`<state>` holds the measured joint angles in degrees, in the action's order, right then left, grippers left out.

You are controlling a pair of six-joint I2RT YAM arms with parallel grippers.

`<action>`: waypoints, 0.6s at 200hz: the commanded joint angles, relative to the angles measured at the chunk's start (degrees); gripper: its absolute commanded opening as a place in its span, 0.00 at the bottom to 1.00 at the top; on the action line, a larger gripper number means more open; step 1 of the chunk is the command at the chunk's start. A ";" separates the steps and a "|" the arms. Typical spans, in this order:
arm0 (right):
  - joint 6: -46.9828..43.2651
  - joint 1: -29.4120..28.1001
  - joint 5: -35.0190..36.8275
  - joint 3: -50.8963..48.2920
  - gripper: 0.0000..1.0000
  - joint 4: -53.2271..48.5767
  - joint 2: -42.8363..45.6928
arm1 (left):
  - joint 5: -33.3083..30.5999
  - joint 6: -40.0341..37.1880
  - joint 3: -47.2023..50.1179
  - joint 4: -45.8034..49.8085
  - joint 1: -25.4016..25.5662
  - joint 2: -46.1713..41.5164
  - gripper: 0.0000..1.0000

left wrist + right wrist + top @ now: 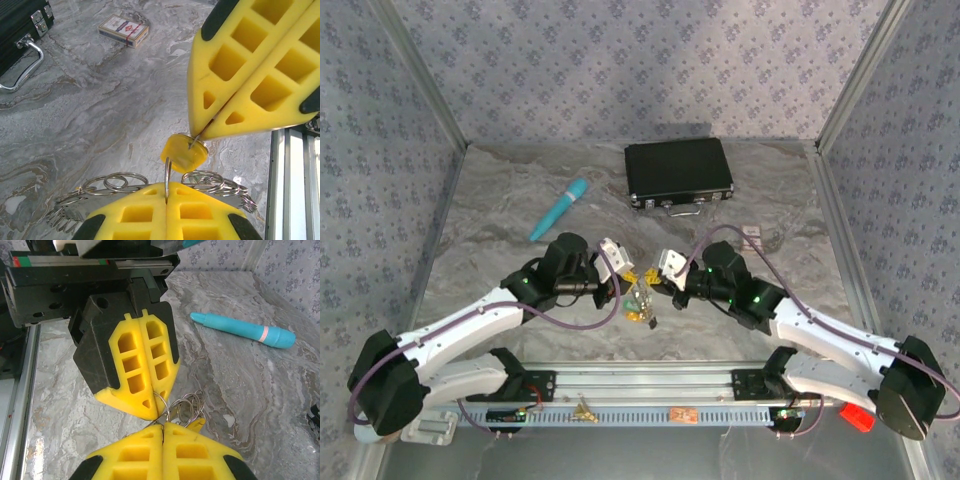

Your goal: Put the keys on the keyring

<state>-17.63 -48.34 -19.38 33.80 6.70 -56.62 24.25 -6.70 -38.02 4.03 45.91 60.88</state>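
Both grippers meet tip to tip above the table's middle. My left gripper (628, 274) (167, 186) is shut on a thin wire split ring (167, 172) that stands upright between its yellow fingers. That ring is one of several small rings on the grey toothed keyring (62, 217), which hangs in the air just under the fingers. My right gripper (656, 282) (163, 427) (197, 137) is shut on the metal end of a yellow-headed key (182, 155), held against the upright ring. A cluster of other keys (640, 304) hangs below the two tips.
A black case (678, 172) stands at the back, its handle toward me. A teal pen (560, 208) lies back left. A small card box (753, 236) is at the right. The arms' metal rail (650, 385) runs along the near edge.
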 commanded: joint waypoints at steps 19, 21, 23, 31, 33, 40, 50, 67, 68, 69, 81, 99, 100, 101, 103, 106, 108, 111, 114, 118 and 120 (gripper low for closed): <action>0.75 0.51 -1.54 1.97 0.00 3.45 -1.10 | 1.85 0.99 -1.97 -2.88 0.55 -0.59 0.00; 0.80 0.48 -1.61 2.01 0.00 3.53 -1.16 | 1.90 0.99 -1.97 -2.89 0.53 -0.65 0.00; 0.76 0.45 -1.60 1.98 0.00 3.57 -1.20 | 1.93 0.99 -1.90 -2.89 0.53 -0.65 0.00; 0.97 0.45 -1.71 1.98 0.00 3.90 -1.38 | 1.90 1.07 -1.94 -2.81 0.50 -0.67 0.00; 1.05 0.46 -1.72 1.97 0.00 3.93 -1.45 | 1.89 1.07 -1.90 -2.80 0.50 -0.65 0.00; 1.23 0.48 -1.89 1.99 0.00 4.13 -1.65 | 1.98 1.05 -1.88 -2.87 0.51 -0.66 0.00; 1.27 0.51 -2.11 2.23 0.00 4.25 -2.06 | 2.03 1.12 -1.71 -2.97 0.56 -0.67 0.00; 1.53 0.46 -2.22 2.32 0.00 4.55 -2.57 | 2.12 1.32 -1.53 -3.35 0.57 -0.85 0.00; 1.53 0.45 -2.19 2.32 0.00 4.55 -2.59 | 2.12 1.33 -1.53 -3.43 0.53 -0.85 0.00; 1.54 0.48 -2.17 2.32 0.00 4.59 -2.61 | 2.12 1.33 -1.53 -3.47 0.53 -0.85 0.00; 1.64 0.46 -2.07 2.32 0.00 4.81 -2.83 | 2.21 1.49 -1.31 -3.84 0.56 -0.93 0.00; 1.82 0.45 -1.70 2.24 0.00 5.15 -3.22 | 2.37 1.85 -0.84 -4.66 0.52 -1.18 0.00; 1.86 0.44 -1.67 2.23 0.00 5.20 -3.23 | 2.42 1.90 -0.79 -4.70 0.51 -1.19 0.00; 1.88 0.44 -1.60 2.23 0.00 5.19 -3.27 | 2.49 1.97 -0.72 -4.76 0.50 -1.20 0.00; 1.89 0.44 -1.51 2.23 0.00 5.17 -3.31 | 2.47 2.02 -0.63 -4.87 0.56 -1.25 0.00; 1.96 0.49 -1.37 2.23 0.00 5.17 -3.32 | 2.47 2.04 -0.58 -4.95 0.51 -1.29 0.00; 1.98 0.52 -1.19 2.23 0.00 5.25 -3.30 | 2.53 2.00 -0.57 -4.99 0.50 -1.29 0.00; 2.07 0.57 -1.04 2.30 0.00 5.30 -3.30 | 2.52 2.02 -0.49 -5.08 0.52 -1.36 0.00; 2.19 0.60 -0.75 2.24 0.00 5.34 -3.27 | 2.55 2.06 -0.37 -5.09 0.50 -1.42 0.00; 2.29 0.57 -0.39 2.15 0.00 5.42 -3.32 | 2.48 2.00 -0.28 -5.09 0.46 -1.47 0.00; 2.37 0.54 -0.22 2.21 0.00 5.49 -3.32 | 2.49 1.99 -0.25 -5.09 0.53 -1.51 0.00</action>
<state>-16.93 -48.23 -20.43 34.02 10.37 -59.79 24.67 -5.65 -38.00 2.87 45.93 60.86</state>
